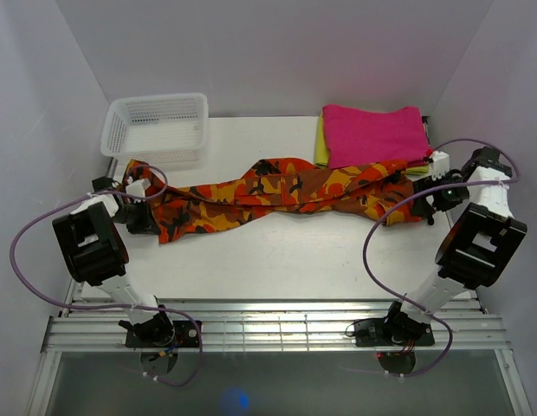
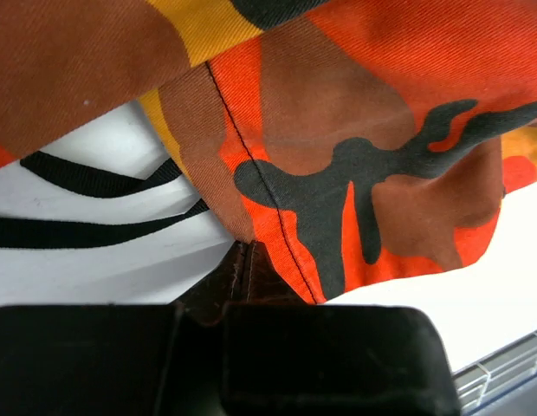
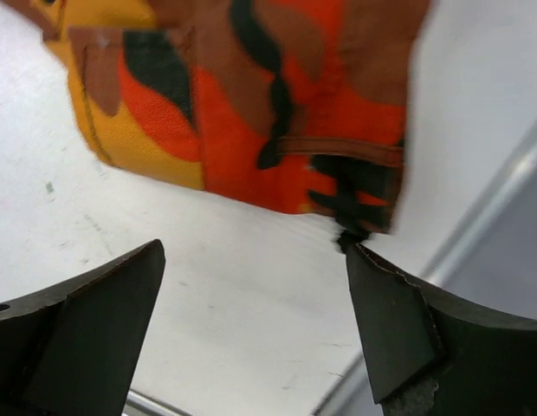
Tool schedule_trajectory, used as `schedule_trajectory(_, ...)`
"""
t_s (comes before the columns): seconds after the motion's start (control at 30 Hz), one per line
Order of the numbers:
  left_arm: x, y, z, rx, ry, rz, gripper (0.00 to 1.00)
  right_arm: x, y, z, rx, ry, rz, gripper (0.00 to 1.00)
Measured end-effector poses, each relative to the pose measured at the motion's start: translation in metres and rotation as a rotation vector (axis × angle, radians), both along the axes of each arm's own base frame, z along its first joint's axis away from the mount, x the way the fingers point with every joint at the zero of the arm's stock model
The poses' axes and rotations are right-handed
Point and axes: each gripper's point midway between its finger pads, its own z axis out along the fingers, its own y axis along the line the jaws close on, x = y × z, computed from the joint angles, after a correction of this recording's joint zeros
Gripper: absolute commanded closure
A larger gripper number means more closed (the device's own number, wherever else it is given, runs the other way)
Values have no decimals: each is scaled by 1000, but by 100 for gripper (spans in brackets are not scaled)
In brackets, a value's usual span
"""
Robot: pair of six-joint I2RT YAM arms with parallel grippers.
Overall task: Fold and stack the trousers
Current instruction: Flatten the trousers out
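Left gripper (image 2: 242,286): clamped on left end of trousers (image 1: 277,192). Spread lengthwise across worktop (image 1: 294,260), right end by pink cloth (image 1: 372,134). Right gripper (image 3: 255,295): fingers (image 3: 87,321) apart at that end. Likely step: taking ends. Next: close right, fold over.

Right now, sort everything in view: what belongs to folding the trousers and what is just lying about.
Job: trousers; left gripper shut on one end; right gripper open at the other.
Lying about: white basket; pink folded cloth; yellow folded cloth.
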Motion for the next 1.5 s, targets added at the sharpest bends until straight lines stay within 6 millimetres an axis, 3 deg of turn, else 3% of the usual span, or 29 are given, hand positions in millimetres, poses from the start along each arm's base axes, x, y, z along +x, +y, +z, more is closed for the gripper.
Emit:
schedule_trajectory(0.13,3,-3,0,-34,18,13,100,32,-37,47,-145,-141,-62,10)
schedule_trajectory(0.23,4,-3,1,-40,31,14,100,44,-57,55,-216,-168,-90,10)
schedule_trajectory(0.37,5,-2,2,-32,47,11,100,46,-64,20,-200,-95,-71,10)
schedule_trajectory(0.53,8,3,2,-20,61,11,100,34,-47,-34,-91,26,-19,9)
schedule_trajectory(0.6,6,3,2,-19,67,9,100,28,-38,-45,-52,56,1,1)
schedule_trajectory(0.63,5,2,2,-20,71,7,100,27,-34,-48,-32,66,12,3)
schedule_trajectory(0.7,4,2,2,-19,74,3,100,24,-25,-51,7,76,36,19)
schedule_trajectory(0.73,2,2,3,-16,77,-2,100,22,-21,-52,31,81,50,42)
schedule_trajectory(0.77,0,3,4,-9,80,-10,100,20,-15,-52,59,85,64,52)
schedule_trajectory(0.8,-2,4,6,2,79,-20,100,18,-11,-50,82,89,74,71)
schedule_trajectory(0.87,-7,7,13,22,73,-35,100,14,-3,-44,125,95,88,91)
schedule_trajectory(1.03,-14,36,52,58,12,-30,100,5,0,-20,179,84,61,92)
schedule_trajectory(1.17,-6,89,93,137,-84,11,100,1,-12,16,179,43,21,92)
schedule_trajectory(1.27,-9,118,111,202,-120,20,100,-5,-22,34,156,35,4,92)
schedule_trajectory(1.37,-17,141,120,263,-128,15,100,-15,-35,36,118,55,-13,92)
schedule_trajectory(1.5,-26,152,122,296,-117,-13,100,-33,-53,32,83,99,-37,92)
